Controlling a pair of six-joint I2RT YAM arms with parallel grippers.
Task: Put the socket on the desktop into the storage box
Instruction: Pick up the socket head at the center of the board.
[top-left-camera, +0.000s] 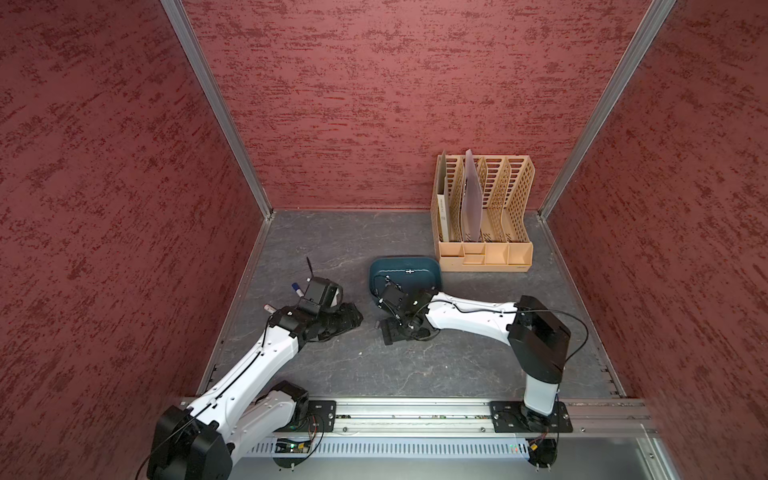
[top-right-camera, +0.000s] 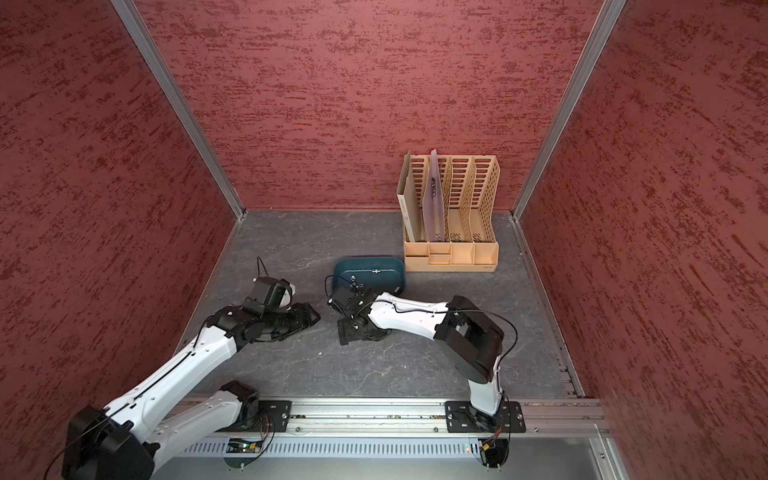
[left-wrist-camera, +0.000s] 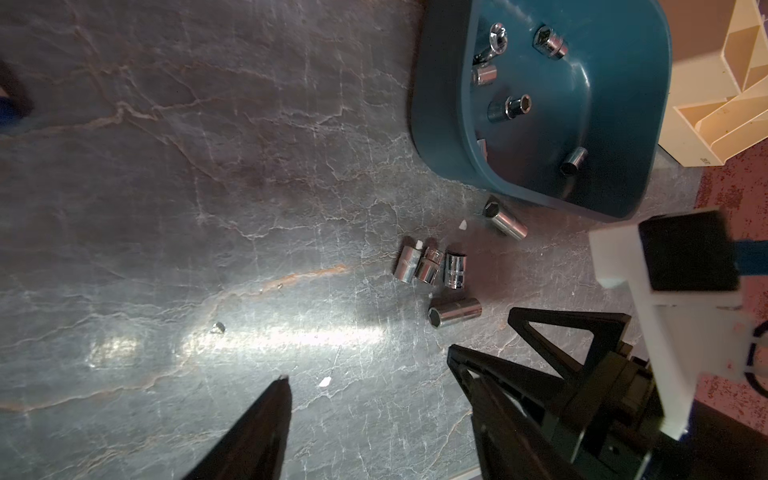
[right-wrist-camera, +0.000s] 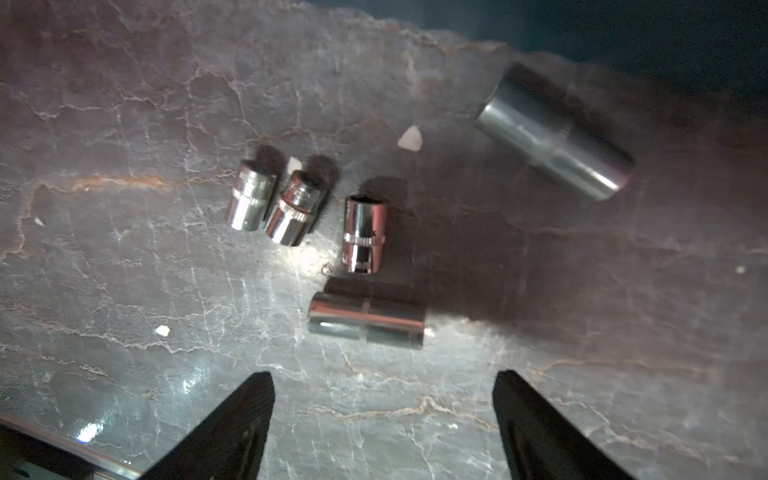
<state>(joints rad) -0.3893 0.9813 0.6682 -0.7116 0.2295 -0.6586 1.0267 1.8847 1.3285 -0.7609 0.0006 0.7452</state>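
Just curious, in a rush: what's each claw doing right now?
Left claw: open, holding nothing.
Right claw: open, empty, near small shiny steel cylindrical sockets.

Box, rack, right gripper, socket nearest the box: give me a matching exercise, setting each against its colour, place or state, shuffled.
Things:
1. box
2. rack
3. right gripper
4. socket nearest box

Descriptions:
A. open, empty
B. chrome, on its side on the desktop
C. dark teal, sockets inside
D. tan, folders upright in it

Pairs: 1-C, 2-D, 3-A, 4-B
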